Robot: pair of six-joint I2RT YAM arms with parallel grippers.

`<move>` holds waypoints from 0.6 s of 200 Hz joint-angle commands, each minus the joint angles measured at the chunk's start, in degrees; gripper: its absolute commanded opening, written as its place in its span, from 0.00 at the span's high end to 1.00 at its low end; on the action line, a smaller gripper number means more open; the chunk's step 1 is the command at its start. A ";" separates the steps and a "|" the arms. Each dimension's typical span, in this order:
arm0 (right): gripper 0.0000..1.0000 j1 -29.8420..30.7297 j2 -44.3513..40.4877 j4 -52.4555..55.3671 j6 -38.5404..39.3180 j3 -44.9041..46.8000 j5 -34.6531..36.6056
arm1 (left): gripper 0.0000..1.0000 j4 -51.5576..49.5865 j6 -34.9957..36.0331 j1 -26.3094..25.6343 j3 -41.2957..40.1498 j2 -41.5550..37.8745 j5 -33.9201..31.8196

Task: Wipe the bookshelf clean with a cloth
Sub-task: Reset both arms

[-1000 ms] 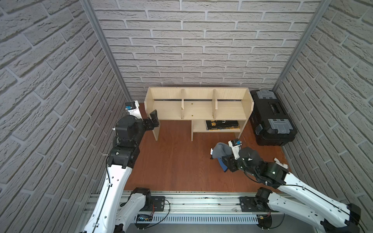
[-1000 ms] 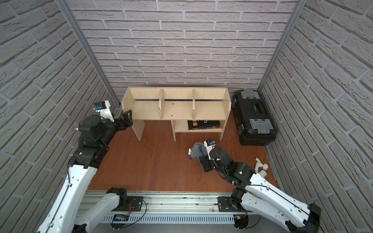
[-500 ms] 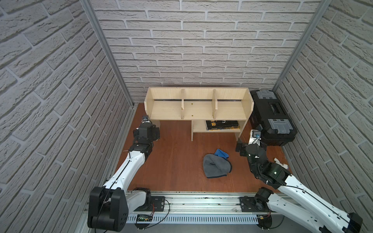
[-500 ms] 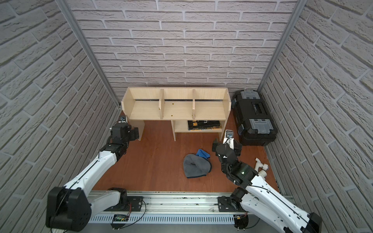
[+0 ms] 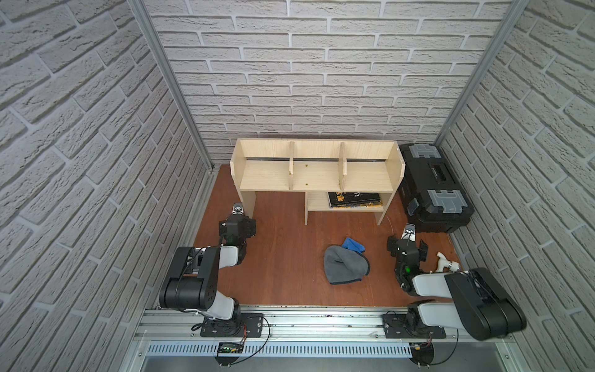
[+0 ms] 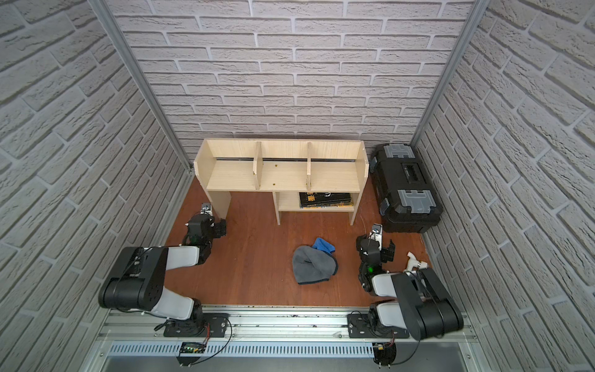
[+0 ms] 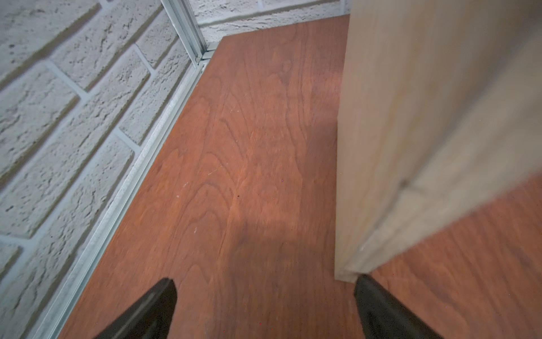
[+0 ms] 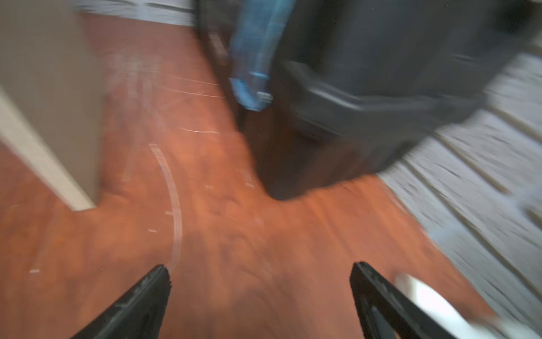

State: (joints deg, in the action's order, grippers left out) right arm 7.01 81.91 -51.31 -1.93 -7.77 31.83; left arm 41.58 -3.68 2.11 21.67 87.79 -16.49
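Observation:
The light-wood bookshelf (image 5: 317,175) (image 6: 283,175) stands against the back wall. The cloth (image 5: 344,264) (image 6: 314,264) lies loose in a heap on the floor, grey side up with a blue corner showing, and nothing holds it. Low beside the shelf's left leg (image 7: 410,132), my left gripper (image 5: 237,225) (image 7: 264,281) is open and empty. To the right of the cloth and apart from it, my right gripper (image 5: 407,249) (image 8: 260,267) is open over bare floor. The right wrist view is blurred and shows the shelf's side (image 8: 44,88).
A black toolbox (image 5: 434,190) (image 8: 381,73) with grey latches stands right of the shelf, just beyond my right gripper. A dark book (image 5: 354,199) lies on the lower shelf. A small white object (image 5: 446,264) lies by the right arm. Brick walls close in three sides.
My right gripper opened and let the cloth drop to the floor, then drew back to the right. My left arm came down from the shelf's left end and folded low.

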 commanded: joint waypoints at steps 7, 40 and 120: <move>0.01 -0.97 8.91 -15.98 7.16 -8.31 -16.72 | 0.02 14.21 2.68 -1.87 -1.64 1.91 -0.17; 0.01 -6.72 5.92 0.48 2.06 -14.31 -24.65 | 0.02 12.06 1.85 -0.67 -0.81 1.53 1.38; 0.01 -6.57 5.73 0.59 2.16 -14.33 -24.45 | 0.02 11.78 1.92 -0.65 -0.84 1.33 1.64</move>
State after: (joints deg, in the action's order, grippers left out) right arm 0.58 88.68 -49.98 0.67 -21.61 8.32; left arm 50.57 -2.35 1.08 20.29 89.60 -15.40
